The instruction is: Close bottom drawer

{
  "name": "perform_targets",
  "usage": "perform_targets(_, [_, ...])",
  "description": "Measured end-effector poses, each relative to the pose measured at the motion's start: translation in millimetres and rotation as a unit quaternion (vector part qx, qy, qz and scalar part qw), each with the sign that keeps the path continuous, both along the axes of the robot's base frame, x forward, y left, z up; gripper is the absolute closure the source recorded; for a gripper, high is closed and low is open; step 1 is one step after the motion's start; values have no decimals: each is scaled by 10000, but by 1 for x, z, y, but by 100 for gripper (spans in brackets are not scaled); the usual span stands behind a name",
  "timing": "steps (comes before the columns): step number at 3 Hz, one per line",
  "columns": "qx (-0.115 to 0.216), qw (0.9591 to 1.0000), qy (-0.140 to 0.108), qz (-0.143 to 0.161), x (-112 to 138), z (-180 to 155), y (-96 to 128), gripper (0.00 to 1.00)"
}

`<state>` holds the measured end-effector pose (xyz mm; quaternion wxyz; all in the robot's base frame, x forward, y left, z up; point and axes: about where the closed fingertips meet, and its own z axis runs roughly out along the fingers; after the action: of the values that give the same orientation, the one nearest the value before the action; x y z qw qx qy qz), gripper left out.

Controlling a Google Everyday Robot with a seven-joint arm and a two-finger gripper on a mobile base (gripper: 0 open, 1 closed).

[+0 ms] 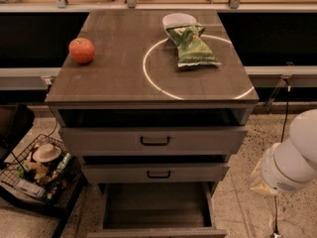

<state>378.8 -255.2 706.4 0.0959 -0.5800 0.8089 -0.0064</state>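
Observation:
The bottom drawer (156,206) is the lowest of three grey drawers in the cabinet. It is pulled far out, its dark inside shows, and its grey front lies along the lower edge of the view. Its handle is out of view. The middle drawer (156,173) and the top drawer (154,141) stand slightly out, each with a small black handle. My gripper (258,181) is low at the right of the cabinet, beside the middle drawer, at the end of my white arm (293,158). It touches nothing.
On the cabinet's wooden top (114,78) lie a red apple (81,50), a green chip bag (192,46) and a white bowl (178,20). A wire basket of odds and ends (39,175) stands on the floor at the left. A cable (286,108) hangs at the right.

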Motion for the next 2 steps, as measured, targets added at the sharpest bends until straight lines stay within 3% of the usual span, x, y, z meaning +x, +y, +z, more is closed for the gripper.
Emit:
perform_targets(1, [-66, 10000, -55, -26, -2, -3, 3, 100])
perform_targets(2, [-247, 9996, 47, -131, -9, -73, -2, 100])
